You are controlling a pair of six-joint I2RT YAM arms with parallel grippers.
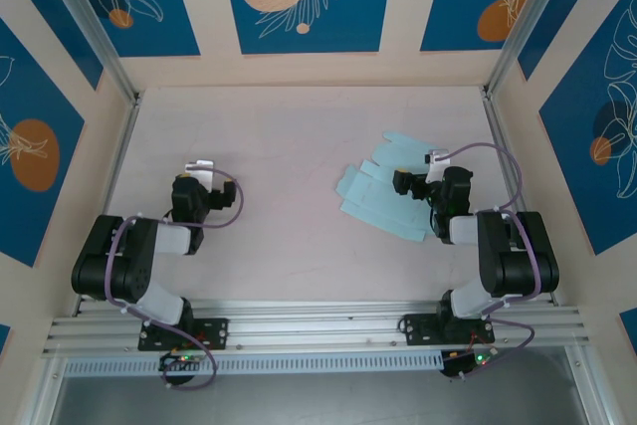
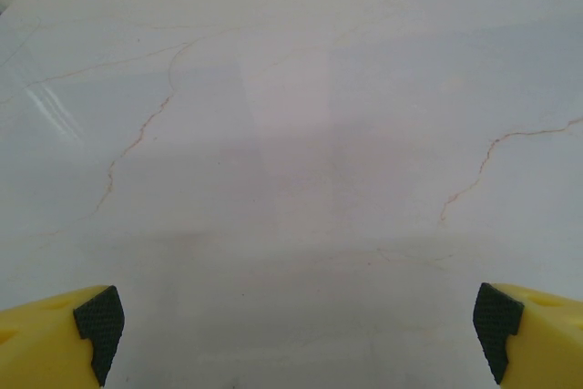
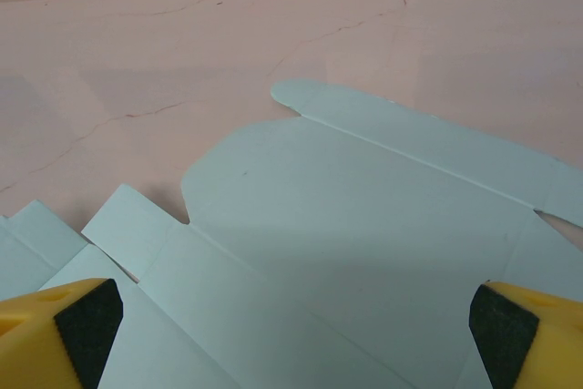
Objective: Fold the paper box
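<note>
The pale light-blue thin-card paper box (image 1: 383,196) is one flat, unfolded cut-out sheet lying on the right half of the white, faintly veined tabletop (image 1: 279,136). In the top view its long axis runs diagonally, from the near-right up toward the far-left, where the rounded flaps point. The right wrist view adds detail not visible from above: a straight crease line and one rounded end flap at the sheet's (image 3: 346,225) far edge, with smaller flaps at near left. The right gripper (image 1: 406,184) sits above the sheet; its two yellow fingers (image 3: 55,334) with black pads stand wide apart, gripping nothing. The left gripper (image 1: 189,191) is well apart from the sheet, over bare tabletop (image 2: 319,88), jaws (image 2: 296,321) likewise spread wide and empty. Count: one sheet, two arms, two grippers.
</note>
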